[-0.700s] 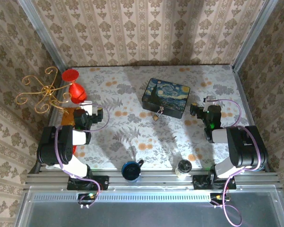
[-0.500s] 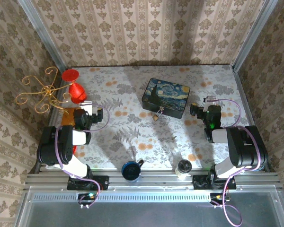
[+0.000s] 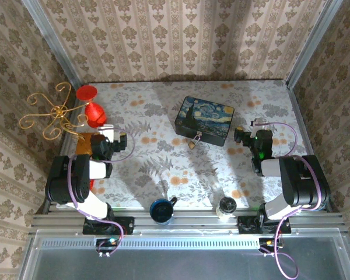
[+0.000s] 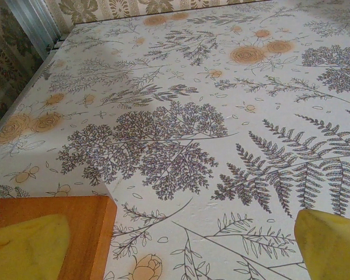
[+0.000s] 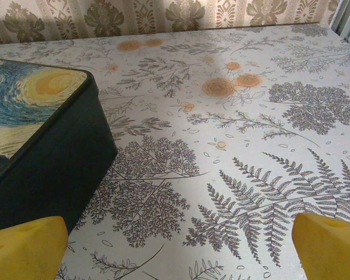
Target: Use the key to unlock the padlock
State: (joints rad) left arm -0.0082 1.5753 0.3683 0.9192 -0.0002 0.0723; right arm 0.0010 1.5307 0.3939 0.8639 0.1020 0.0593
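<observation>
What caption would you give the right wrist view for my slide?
Right arm's yellow fingers stand wide open over the floral tabletop, with the dark blue painted box at left.

- The box sits on the desk, right of centre and toward the back.
- The padlock hangs at the box's near side.
- At the near edge stand 2 things: the cup left, the jar right.
- The wire stand is far left.

No writing, number or brand is legible on the painted box or anything else.
</observation>
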